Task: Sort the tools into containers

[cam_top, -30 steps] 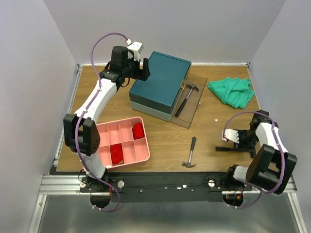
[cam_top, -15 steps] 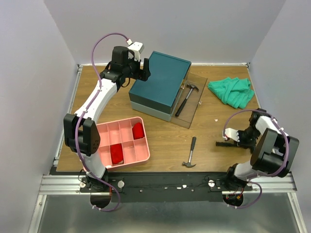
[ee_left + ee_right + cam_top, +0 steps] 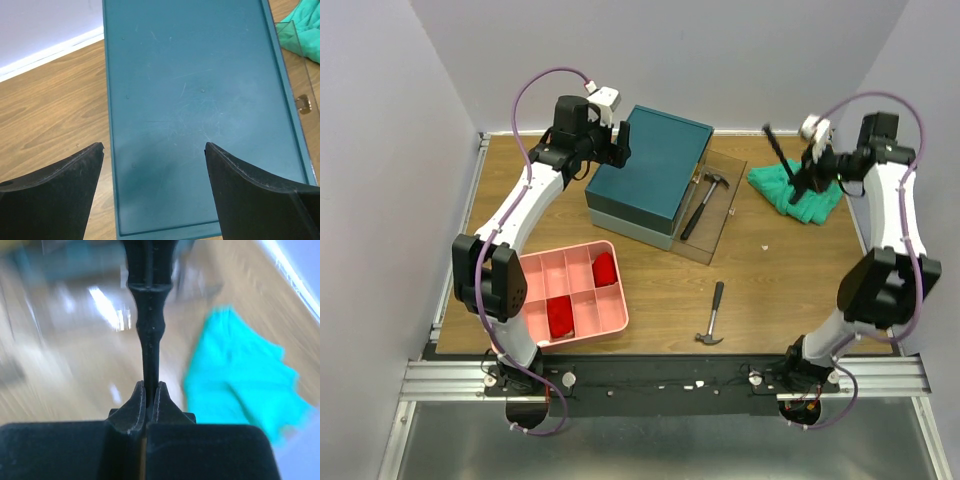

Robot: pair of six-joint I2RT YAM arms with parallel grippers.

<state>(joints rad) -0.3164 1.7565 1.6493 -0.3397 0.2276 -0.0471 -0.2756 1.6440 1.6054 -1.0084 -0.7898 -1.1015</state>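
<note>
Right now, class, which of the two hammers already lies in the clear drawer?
The farther hammer, beside the teal box, lies inside the pulled-out clear drawer. The nearer hammer lies on the wooden table, outside it.

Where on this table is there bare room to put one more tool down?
Bare tabletop lies between the green cloth and the loose hammer, and between the pink tray and that hammer. It is crowded around the teal box and its open drawer.
</note>
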